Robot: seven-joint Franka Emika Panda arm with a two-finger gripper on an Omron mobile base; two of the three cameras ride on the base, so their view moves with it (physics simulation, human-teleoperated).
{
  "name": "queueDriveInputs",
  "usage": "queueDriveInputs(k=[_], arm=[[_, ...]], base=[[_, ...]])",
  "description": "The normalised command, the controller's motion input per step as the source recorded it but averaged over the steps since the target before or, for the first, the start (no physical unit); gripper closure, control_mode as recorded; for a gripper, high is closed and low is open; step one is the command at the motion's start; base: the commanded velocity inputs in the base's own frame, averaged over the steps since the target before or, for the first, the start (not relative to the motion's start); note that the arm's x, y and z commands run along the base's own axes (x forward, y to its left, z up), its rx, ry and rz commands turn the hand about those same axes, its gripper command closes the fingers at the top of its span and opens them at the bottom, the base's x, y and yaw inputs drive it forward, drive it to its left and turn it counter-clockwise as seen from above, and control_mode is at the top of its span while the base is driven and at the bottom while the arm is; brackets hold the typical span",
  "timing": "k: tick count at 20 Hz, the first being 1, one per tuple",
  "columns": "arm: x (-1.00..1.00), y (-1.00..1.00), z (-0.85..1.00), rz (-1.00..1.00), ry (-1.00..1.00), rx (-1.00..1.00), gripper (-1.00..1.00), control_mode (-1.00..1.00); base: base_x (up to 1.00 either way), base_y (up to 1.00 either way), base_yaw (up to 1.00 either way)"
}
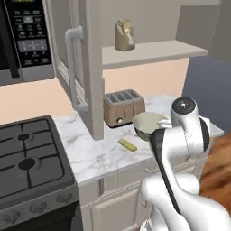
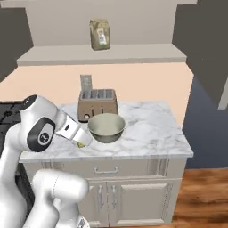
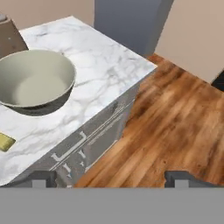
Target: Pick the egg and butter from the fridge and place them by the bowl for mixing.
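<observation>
I see the marble counter (image 2: 151, 129) as the largest thing in front of me, with pale cabinet doors and a drawer under it and a wooden floor (image 3: 175, 113) beside it. To its left, in the left base view, stands a black gas stove (image 1: 29, 162), and above the stove hangs a black microwave (image 1: 27, 31) with a keypad. A wall shelf (image 2: 102, 55) runs over the counter and carries a brown paper bag (image 2: 99, 34) (it stands upright).

On the counter, a brown four-slot toaster (image 2: 97, 103) stands at the back. The bowl (image 2: 106, 127), pale and round, stands just in front of the toaster, apart from it, and I see nothing inside it in the hand view.

The butter (image 1: 127, 145), a small yellow block, lies flat on the marble near the bowl, on the stove side of it, not touching it. In the hand view the butter shows at the left edge, below the bowl.

The gripper (image 3: 111, 178) hangs beyond the counter edge over the floor, its two fingertips (image 3: 40, 178) spread wide apart with nothing between them.
</observation>
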Motion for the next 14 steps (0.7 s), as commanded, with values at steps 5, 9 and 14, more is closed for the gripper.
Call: queueDriveInputs(k=[5,9,14], arm=[[0.00,0.00,0.00,0.00,0.00,0.00,-1.00,1.00],[0.00,0.00,0.00,0.00,0.00,0.00,-1.00,1.00],[0.00,0.00,0.00,0.00,0.00,0.00,-1.00,1.00]], base=[[-0.13,0.00,-0.99],[0.00,-0.04,-1.00],[-0.01,-0.49,-0.91]])
